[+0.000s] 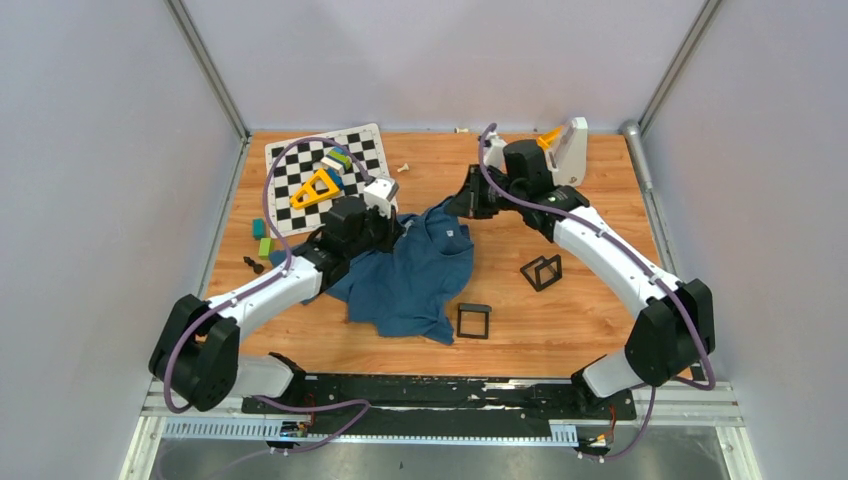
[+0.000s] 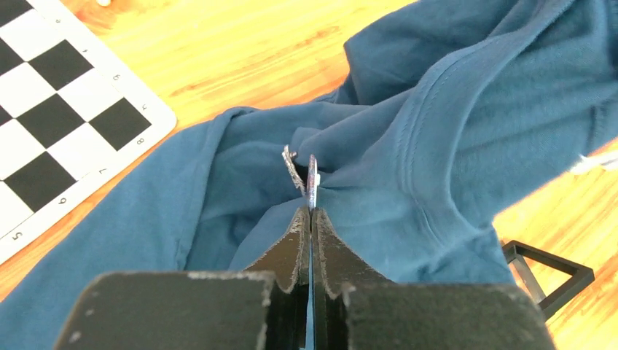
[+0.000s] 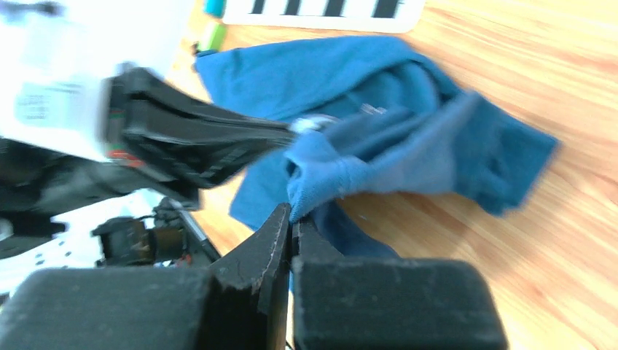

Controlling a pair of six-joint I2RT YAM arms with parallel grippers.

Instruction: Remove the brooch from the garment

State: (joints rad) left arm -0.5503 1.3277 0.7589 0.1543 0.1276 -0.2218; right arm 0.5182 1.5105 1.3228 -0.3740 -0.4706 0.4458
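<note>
**Top external view: both tools shut at the cloth, brooch at the left tips**

Top external shows the garment (image 1: 410,272) crumpled mid-surface, with the left tool (image 1: 392,228) on its far left part and the right tool (image 1: 462,205) at its far right corner. The chequered board (image 1: 300,165) lies just beside the cloth on the far left and carries a yellow triangle (image 1: 315,188) and some small blocks. A tilted black frame (image 1: 541,271) stands apart to the right, and a flat black frame (image 1: 473,320) lies near the cloth's near hem. Bare wooden surface (image 1: 590,180) lies along the right side and the near edge, and grey walls close three sides.

Left wrist shows the brooch (image 2: 312,181) most clearly: a thin silvery piece seen edge-on, pinched between the closed left fingertips and lying against a fold by the collar seam (whether it is still pinned I cannot tell).

Right wrist, though blurred, shows its tool (image 3: 293,219) clamped on a bunched fold of cloth. The left tool's black fingers reach in from the left, with a pale glint at their tip.
</note>
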